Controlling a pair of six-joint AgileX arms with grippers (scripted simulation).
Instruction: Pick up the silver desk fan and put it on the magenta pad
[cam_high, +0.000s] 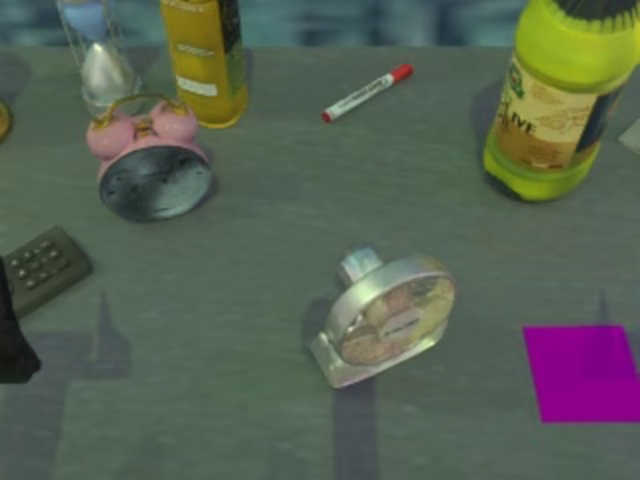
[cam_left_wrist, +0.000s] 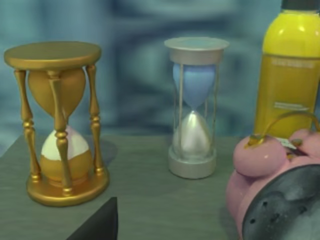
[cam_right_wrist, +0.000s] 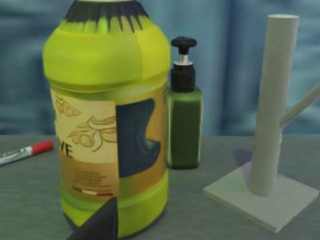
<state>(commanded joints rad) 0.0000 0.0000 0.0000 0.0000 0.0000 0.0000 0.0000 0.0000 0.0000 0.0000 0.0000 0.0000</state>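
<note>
- The grey surface (cam_high: 250, 300) carries everything, with the task's two things in its near half and the clutter along the far edge.
- The big yellow-green plastic oil bottle (cam_high: 555, 100) stands far right, well apart from the work.
- The shiny silver round desk fan with its tan mottled face (cam_high: 385, 320) sits near the middle, standing upright on its flat base with its face toward me and a little right; its short knob points away, and the disc's long axis slants toward the right.
- The flat bright magenta square pad (cam_high: 585, 372) lies bare at the right edge, well apart from the fan and right of it.
- The pink twin-bell alarm clock (cam_high: 150, 160) rests far left.
- The left arm (cam_high: 15, 330) shows only as a dark shape at the left edge; the right arm is out of the top view, though probably nearer to pad and fan.
- Each wrist view shows just one dark fingertip, so I cannot tell how either pincer stands.
</note>
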